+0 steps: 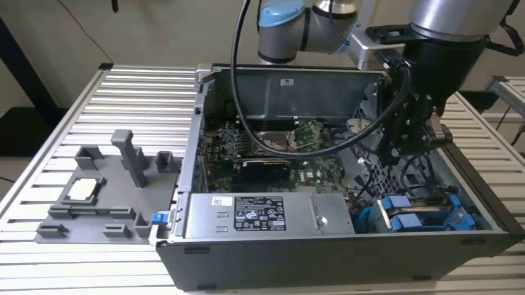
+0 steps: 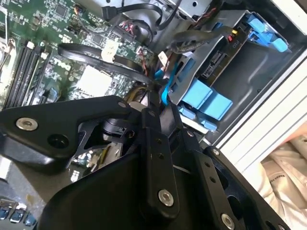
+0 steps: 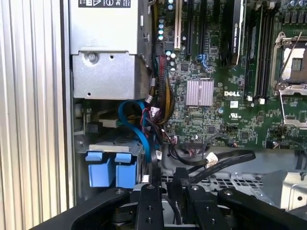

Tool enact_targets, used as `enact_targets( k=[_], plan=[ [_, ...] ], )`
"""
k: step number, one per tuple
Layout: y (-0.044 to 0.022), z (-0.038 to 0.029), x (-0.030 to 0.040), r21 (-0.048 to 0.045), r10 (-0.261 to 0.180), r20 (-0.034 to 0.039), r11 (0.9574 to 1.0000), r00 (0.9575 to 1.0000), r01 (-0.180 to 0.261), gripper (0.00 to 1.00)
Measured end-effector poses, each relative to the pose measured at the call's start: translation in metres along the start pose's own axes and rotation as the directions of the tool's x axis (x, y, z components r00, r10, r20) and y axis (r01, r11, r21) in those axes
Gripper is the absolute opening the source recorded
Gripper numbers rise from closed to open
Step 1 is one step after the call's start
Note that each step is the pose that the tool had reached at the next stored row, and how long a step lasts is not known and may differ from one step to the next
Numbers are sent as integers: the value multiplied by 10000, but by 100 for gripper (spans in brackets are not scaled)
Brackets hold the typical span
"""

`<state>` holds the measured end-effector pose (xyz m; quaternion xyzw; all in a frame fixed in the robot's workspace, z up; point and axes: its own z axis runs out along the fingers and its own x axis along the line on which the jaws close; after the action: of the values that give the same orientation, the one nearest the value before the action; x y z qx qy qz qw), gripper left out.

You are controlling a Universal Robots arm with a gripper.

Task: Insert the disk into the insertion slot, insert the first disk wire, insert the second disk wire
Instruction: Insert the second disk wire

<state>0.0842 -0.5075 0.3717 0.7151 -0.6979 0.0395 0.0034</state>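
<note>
- The black linked-metal gripper [image 3: 165, 181] sits closest to the lens in both wrist views [image 2: 156, 103]. Whether it grips anything I cannot tell.
- A thin bright blue wire [image 3: 140, 125] curves down to a point just beside the gripper's tip. It looks to be touching, but contact is unclear.
- Near it, flat black cables [image 3: 225, 160] loop across the green motherboard [image 3: 216, 110].
- The silver-grey disk in its bright blue plastic carrier [image 2: 223, 55] lies in the grey metal insertion slot [image 2: 189, 84]. It appears seated, with its blue tabs [image 3: 110, 170] showing.
- In the exterior view the gripper [image 1: 402, 147] hangs inside the open case. The disk [image 1: 418, 218] lies below it, toward the near corner at the exterior view's right.
- The disk's connector end seems to face the gripper.
- The silver box with a black-and-white label [image 1: 262, 215] stands beside the slot.
</note>
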Motion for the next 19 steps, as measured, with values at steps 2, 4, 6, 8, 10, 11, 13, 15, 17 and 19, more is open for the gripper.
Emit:
enact_targets(
  k=[2, 4, 6, 8, 10, 11, 13, 15, 17, 19],
  plan=[
    [10, 6, -43, 26, -85, -12, 10000, 10000, 85, 27],
    [15, 12, -78, 91, -177, -57, 9998, 9998, 177, 27],
    [16, 19, -91, 194, -286, -142, 9994, 9995, 288, 27],
    [18, 24, -95, 279, -384, -240, 9988, 9990, 391, 27],
    [24, 32, -98, 308, -413, -385, 9986, 9984, 425, 27],
    [26, 35, -99, 312, -424, -466, 9986, 9980, 438, 27],
    [29, 42, -102, 320, -449, -649, 9984, 9969, 471, 27],
    [30, 51, -104, 377, -500, -756, 9979, 9959, 530, 27],
    [36, 60, -105, 439, -512, -800, 9975, 9955, 548, 27],
    [41, 62, -106, 488, -515, -808, 9973, 9954, 556, 27]
  ],
)
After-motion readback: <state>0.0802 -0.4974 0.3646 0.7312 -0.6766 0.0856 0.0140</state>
